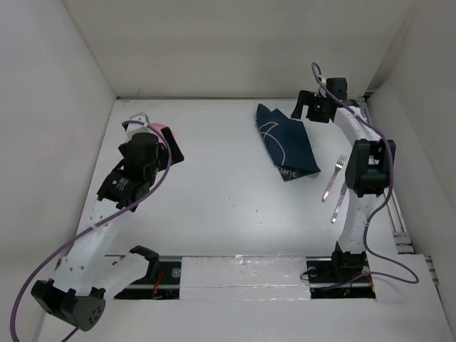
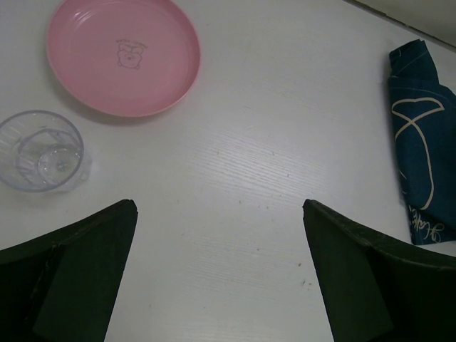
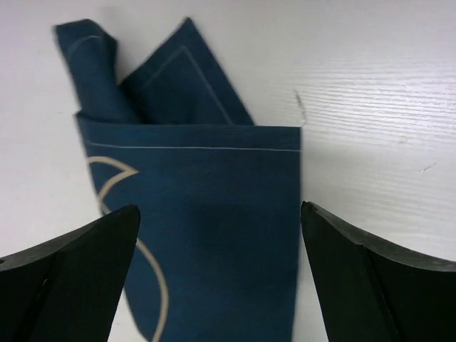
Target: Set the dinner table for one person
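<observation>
The white dinner table (image 1: 221,192) carries a folded navy-blue placemat (image 1: 286,142) at the back right; it also shows in the right wrist view (image 3: 206,214) and the left wrist view (image 2: 420,164). My right gripper (image 1: 311,109) (image 3: 217,221) is open above the placemat's far end, holding nothing. A pink plate (image 2: 122,53) and a clear cup (image 2: 43,151) lie at the back left, mostly hidden under my left arm in the top view, where the plate's edge (image 1: 160,127) shows. My left gripper (image 2: 219,214) is open and empty over bare table. A fork (image 1: 333,177) and a knife (image 1: 339,202) lie right of the placemat.
White wall panels (image 1: 57,107) close in the table on the left, back and right. The right arm's upright link (image 1: 367,171) stands just right of the fork and knife. A purple cable (image 1: 160,182) loops beside the left arm.
</observation>
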